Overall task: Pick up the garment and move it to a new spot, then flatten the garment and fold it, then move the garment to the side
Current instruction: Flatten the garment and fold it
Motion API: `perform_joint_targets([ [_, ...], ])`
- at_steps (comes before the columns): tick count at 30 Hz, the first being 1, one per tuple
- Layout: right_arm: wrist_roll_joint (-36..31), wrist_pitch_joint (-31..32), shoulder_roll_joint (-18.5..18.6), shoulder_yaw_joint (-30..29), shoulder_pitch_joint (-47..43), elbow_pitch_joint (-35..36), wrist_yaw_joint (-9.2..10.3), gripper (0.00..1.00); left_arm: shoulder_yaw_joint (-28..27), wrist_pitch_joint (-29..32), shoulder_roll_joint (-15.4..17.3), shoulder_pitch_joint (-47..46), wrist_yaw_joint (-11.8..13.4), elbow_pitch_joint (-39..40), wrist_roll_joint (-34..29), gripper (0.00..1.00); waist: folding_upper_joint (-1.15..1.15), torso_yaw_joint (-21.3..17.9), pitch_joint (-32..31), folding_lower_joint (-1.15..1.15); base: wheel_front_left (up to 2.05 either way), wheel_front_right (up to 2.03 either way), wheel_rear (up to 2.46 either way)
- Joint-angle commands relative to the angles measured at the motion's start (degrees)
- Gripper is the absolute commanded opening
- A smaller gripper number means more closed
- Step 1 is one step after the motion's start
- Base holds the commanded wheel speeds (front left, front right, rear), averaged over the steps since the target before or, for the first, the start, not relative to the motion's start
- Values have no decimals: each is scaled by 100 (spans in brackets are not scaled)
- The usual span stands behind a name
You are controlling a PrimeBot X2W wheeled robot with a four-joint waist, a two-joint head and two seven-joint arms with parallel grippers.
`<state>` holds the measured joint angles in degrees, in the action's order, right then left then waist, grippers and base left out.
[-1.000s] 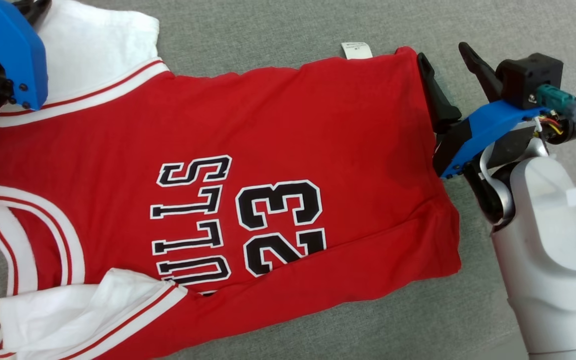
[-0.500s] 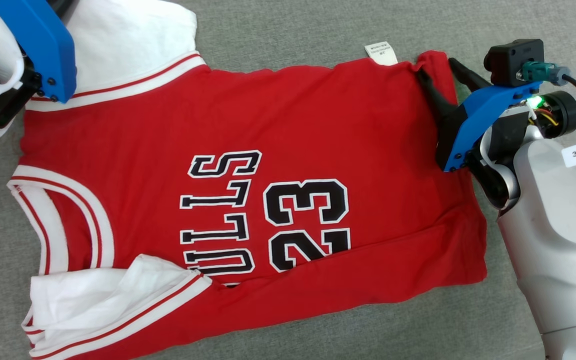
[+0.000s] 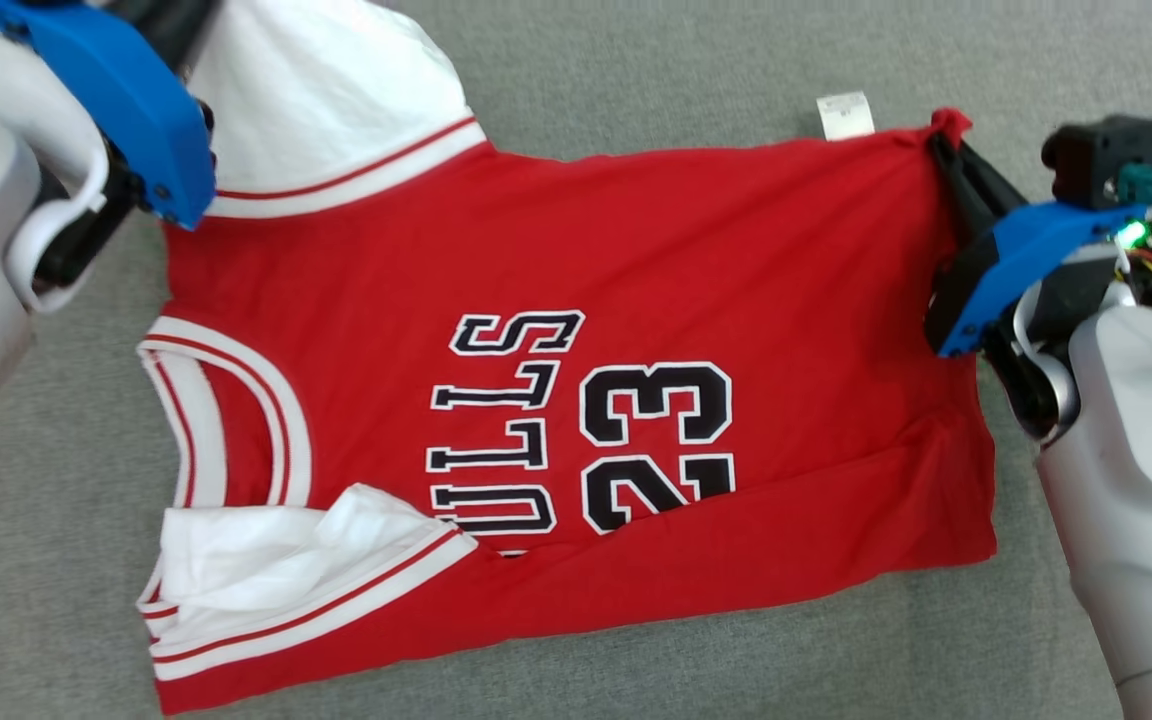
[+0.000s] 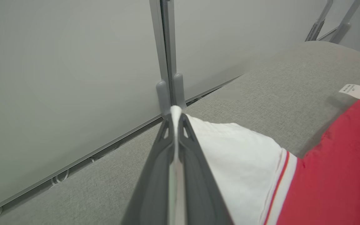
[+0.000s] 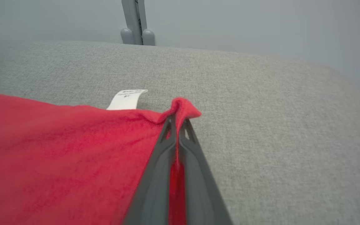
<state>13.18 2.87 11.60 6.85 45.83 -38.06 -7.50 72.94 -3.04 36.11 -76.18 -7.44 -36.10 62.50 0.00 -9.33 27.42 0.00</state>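
Your left gripper [image 4: 175, 118] was clamped on only the tip of the white sleeve [image 3: 336, 90], toward the far left of the surface [image 3: 656, 50]. I judged that so thin a bite could slip if you pulled hard. Your right gripper [image 5: 176, 120] was pinched tight on a small bunch of the hem corner [image 5: 183, 107], toward the far right. That could pull free too, and an uneven lift would skew the shirt [image 3: 636, 250].

The shirt lay mostly flat across the middle of the surface, neck to the left and hem to the right. Its near sleeve [image 3: 286, 560] was crumpled and folded onto the front. A long crease ran along the near side, and a label [image 3: 844, 115] stuck out at the far side.
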Motion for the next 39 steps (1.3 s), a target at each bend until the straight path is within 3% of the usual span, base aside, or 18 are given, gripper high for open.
perform_joint_targets([
  [1,-9,-72,58,-21,-114,-30,1,0,8,-93,30,112,-6,38,17,0,0,10,-62,0,0,0,0],
  [12,-49,-634,172,-121,-776,-135,1,0,30,-895,276,1100,15,790,-26,0,0,362,-647,0,0,0,0],
  [30,-201,-1553,108,-378,-1854,-250,1,0,-156,-1216,690,3122,947,2411,116,0,0,693,-1293,0,0,0,0],
  [39,-184,-1771,34,-552,-2424,-112,1,0,-474,-1221,737,3954,1125,2758,35,0,0,780,-1523,0,0,0,0],
])
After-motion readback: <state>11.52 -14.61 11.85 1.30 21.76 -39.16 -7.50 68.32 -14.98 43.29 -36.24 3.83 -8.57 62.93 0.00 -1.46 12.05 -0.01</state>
